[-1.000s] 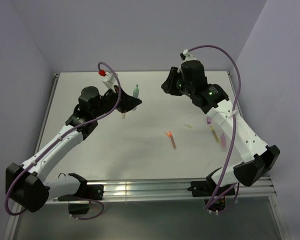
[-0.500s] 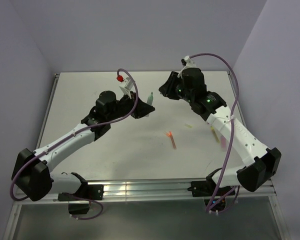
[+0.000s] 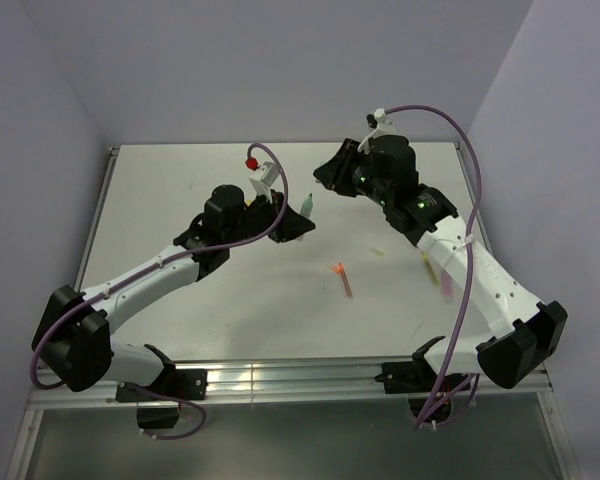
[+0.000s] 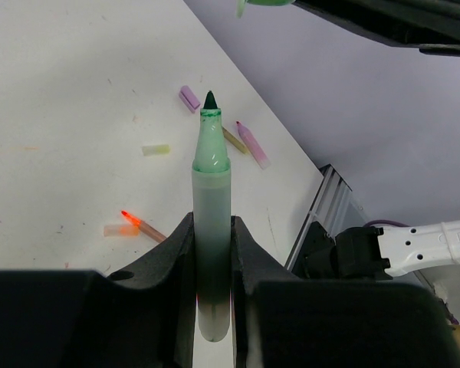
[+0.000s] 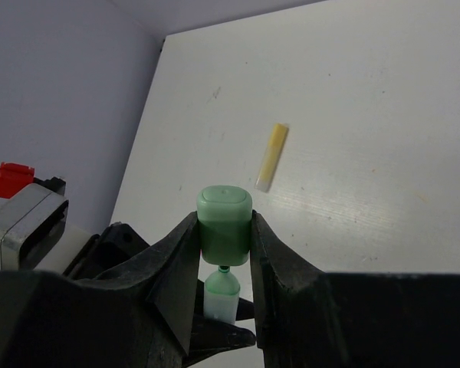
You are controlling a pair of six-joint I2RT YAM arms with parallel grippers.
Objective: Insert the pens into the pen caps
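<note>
My left gripper (image 4: 212, 257) is shut on a mint-teal pen (image 4: 212, 207), whose dark green tip points up and away. From above, the same pen (image 3: 307, 204) sticks out of the left gripper (image 3: 298, 224) towards the right gripper (image 3: 323, 173). My right gripper (image 5: 225, 230) is shut on a mint green pen cap (image 5: 225, 224). The pen's tip (image 5: 223, 294) is still short of the cap's open end, not yet lined up with it. An orange-red pen (image 3: 342, 279) lies mid-table. A purple cap (image 4: 188, 98) and a pale cream cap (image 4: 156, 149) lie on the table.
A yellow stick (image 5: 272, 156) lies on the white table below the right gripper. More pens (image 3: 436, 272) lie near the right arm's forearm at the table's right side. Grey walls close the back and both sides; a metal rail (image 3: 280, 380) runs along the near edge.
The left arm has swung right and down, carrying the mint-teal pen towards the right gripper. The right gripper has shifted slightly left with the green cap. Neither grip has changed.
</note>
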